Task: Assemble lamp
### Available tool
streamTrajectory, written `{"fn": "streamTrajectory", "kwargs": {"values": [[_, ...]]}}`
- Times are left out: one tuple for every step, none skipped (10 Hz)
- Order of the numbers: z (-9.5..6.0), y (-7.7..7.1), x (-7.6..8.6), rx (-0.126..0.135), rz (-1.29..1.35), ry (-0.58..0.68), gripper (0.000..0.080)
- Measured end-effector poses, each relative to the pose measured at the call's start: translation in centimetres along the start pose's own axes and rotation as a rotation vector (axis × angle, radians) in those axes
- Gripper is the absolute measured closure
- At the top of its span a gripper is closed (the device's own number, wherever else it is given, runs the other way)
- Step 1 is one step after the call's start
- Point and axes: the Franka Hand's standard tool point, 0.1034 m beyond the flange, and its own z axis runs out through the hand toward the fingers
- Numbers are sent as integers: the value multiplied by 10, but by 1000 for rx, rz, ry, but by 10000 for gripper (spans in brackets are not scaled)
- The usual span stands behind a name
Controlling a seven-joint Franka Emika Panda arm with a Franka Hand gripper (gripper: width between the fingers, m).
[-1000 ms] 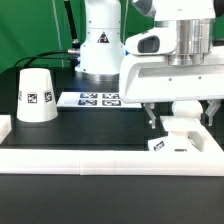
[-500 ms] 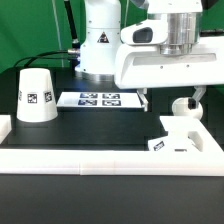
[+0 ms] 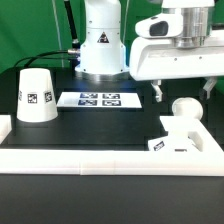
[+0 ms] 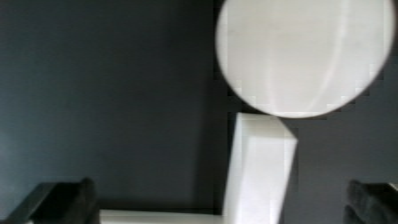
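The white cone shade stands at the exterior view's left. The square base sits at the right against the white front wall, with a tag on its side. The round bulb head shows just behind the base; its stem is hidden. My gripper hangs open and empty above the bulb, one finger on each side. In the wrist view the bulb head is a large white oval. A white bar, apparently part of the raised wall, lies between my dark fingertips.
The marker board lies flat on the black table between the shade and the robot's white pedestal. A white raised wall runs along the front edge and up the left side.
My gripper has risen from low around the base and bulb. It stays open and empty. The bulb, base and shade have not moved.
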Motion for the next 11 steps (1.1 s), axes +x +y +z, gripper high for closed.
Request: {"fn": "streamTrajectory", "kwargs": {"values": [[1,-11,-2,4,-9,-2,101],[3,-20,-4,7,-20,5,101],[4,-21,-4,7,-25,6,101],[4,-21,-4,7,-25,6,101],[4,-21,-4,7,-25,6,101],[4,-21,-4,7,-26,6,101],[6,-22,-6,7,0,5,101],[9,-27,-14,6,29,0,101],[10,-30,-17,5,32,-5,101],[11,-29,-18,4,31,-12,101],[13,-25,-23,-2,41,-42,101]]}}
